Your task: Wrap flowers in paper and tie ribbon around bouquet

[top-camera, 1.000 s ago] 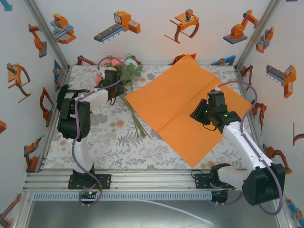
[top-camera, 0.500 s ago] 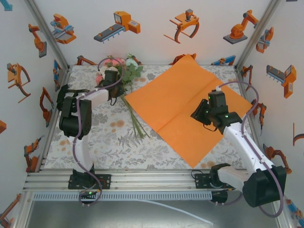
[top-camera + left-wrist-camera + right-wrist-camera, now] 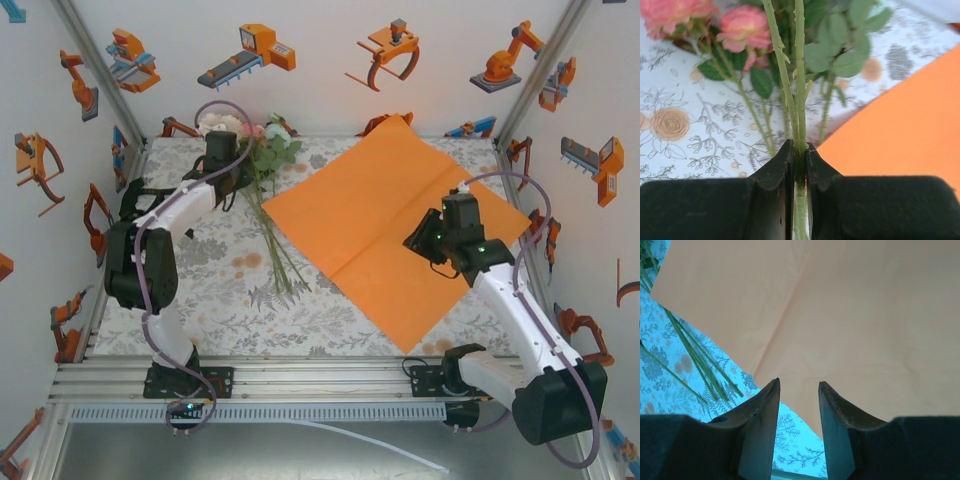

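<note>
Since a second earlier, the left arm had stretched toward the far left corner, the left end effector (image 3: 799,148) had closed down, and the flowers (image 3: 270,152) had swung with it, their stem ends shifting a little leftward, away from the paper (image 3: 370,215). That end effector pinched a pair of thin green stems between its jaws, just below the leaves and blooms. This was probably because a grip near the heads lets the long stems trail behind as the bunch is carried. The flowers sat at the far left of the table (image 3: 200,290), blooms toward the back, stem ends pointing to the near side beside the paper's left edge but not on it. The paper lay flat and open across the middle and right, a crease running down it, apparently spread to receive the bunch. The right end effector (image 3: 799,386) hovered over the paper's near part, jaws partly apart with nothing between them, seemingly placed to pin or fold the sheet once the flowers arrived. Wrapping had not begun.
</note>
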{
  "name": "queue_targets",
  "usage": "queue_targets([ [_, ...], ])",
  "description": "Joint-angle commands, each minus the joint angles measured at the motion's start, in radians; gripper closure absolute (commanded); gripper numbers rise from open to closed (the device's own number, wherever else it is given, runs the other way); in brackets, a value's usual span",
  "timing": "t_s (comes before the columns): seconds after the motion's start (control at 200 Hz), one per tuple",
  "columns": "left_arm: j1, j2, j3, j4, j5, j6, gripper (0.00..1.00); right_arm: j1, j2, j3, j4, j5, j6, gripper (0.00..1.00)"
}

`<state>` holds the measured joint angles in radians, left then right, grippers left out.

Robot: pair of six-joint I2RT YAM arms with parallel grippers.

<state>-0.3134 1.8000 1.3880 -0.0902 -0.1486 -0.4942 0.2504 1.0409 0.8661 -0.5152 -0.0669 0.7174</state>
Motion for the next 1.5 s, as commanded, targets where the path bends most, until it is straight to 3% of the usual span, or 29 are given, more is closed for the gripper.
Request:
queue_targets([
  [0.0, -0.064, -0.066, 0.065, 0.043, 0.186, 0.041, 0.97, 0.007, -0.04, 0.052, -0.031, 0.035, 0.012, 0.61],
  [0.13, -0.2, -0.015, 0.174, 0.087, 0.2, -0.044, 0.99, 0.006, -0.091, 0.082, -0.082, 0.105, 0.025, 0.57],
  [0.28, -0.316, 0.165, 0.332, 0.201, 0.219, -0.251, 0.99, 0.007, -0.174, 0.066, -0.123, 0.167, 0.03, 0.46],
  [0.461, -0.382, 0.452, 0.668, 0.138, 0.234, -0.353, 0.99, 0.006, -0.284, 0.012, -0.143, 0.165, 0.036, 0.19],
  [0.561, -0.397, 0.554, 0.756, 0.157, 0.213, -0.441, 0.99, 0.005, -0.359, -0.042, -0.115, 0.15, 0.051, 0.08],
  [0.656, -0.415, 0.649, 0.86, 0.142, 0.153, -0.44, 1.0, 0.005, -0.4, -0.072, -0.115, 0.153, 0.05, 0.06],
  [0.886, -0.432, 0.932, 1.237, 0.051, 0.233, -0.367, 0.99, 0.005, -0.404, -0.109, -0.099, 0.148, 0.045, 0.06],
  [1.001, -0.437, 0.963, 1.229, 0.077, 0.283, -0.355, 0.99, 0.004, -0.382, -0.118, -0.086, 0.153, 0.037, 0.07],
  [1.252, -0.438, 0.988, 1.211, 0.044, 0.271, -0.331, 0.96, 0.004, -0.344, -0.118, -0.065, 0.156, 0.014, 0.07],
  [1.492, -0.439, 1.018, 1.209, 0.045, 0.271, -0.343, 0.78, 0.004, -0.331, -0.125, -0.054, 0.159, 0.019, 0.07],
])
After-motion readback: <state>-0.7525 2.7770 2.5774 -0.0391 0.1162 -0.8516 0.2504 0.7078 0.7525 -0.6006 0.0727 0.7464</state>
